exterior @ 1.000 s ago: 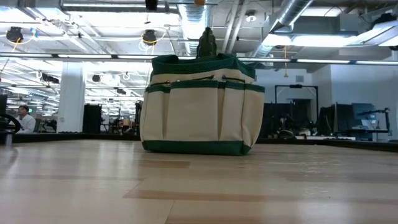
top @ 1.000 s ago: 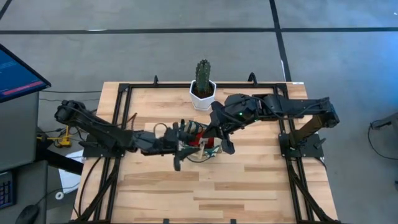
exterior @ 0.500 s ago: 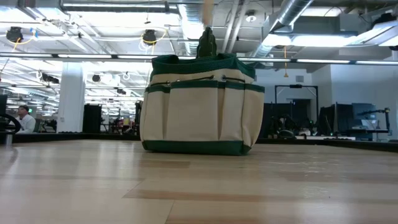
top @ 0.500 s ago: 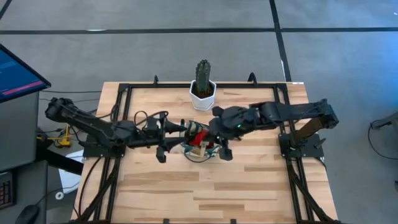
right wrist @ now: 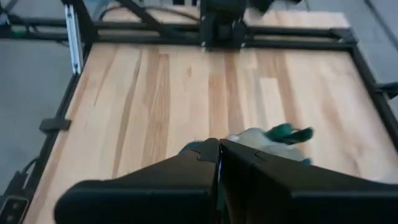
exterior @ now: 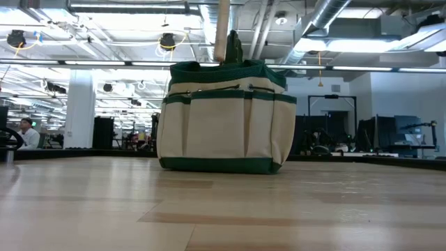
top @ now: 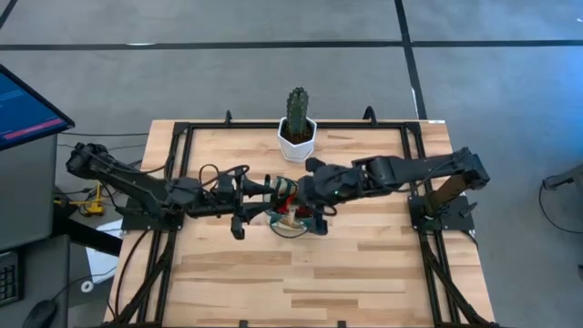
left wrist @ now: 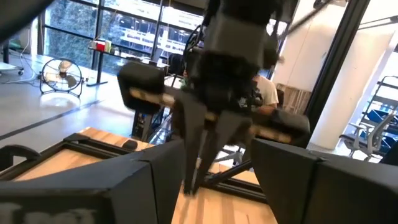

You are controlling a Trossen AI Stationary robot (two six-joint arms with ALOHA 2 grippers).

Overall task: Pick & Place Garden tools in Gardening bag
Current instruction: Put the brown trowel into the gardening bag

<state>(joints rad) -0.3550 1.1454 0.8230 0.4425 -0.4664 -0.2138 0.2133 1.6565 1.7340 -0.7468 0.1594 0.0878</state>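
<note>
— Anything new at the bag (exterior: pixel 223 125)?

— Yes: a pale wooden handle (exterior: pixel 221 31), upright above the rim. Not there a second ago, only a blur higher up half a second ago. Looks like a tool on its way down into the bag.

— Held by which claw?

— Cannot tell. Cut off by the top edge in the low view, lost among the arms from overhead.

— And the left claw (top: pixel 262 191)?

— Back from over the bag, now just beside it at 9 o'clock. Fingers apart, with nothing visible between them.

— Right claw (top: pixel 317 217)?

— Pinched fully together. Closer in than a second ago, at about 4 o'clock of the bag's mouth.

— The bag itself?

— Stands unmoved and upright in the middle of the surface (top: pixel 364 264), with the cactus (top: pixel 297 109) at 12 o'clock, well apart.

— Meaning for the job?

— Probably one more tool nearly stowed. No loose tools in sight on the boards, so likely close to the end. Still calls for a clean let-go without tipping the bag or snagging its green loops.
</note>
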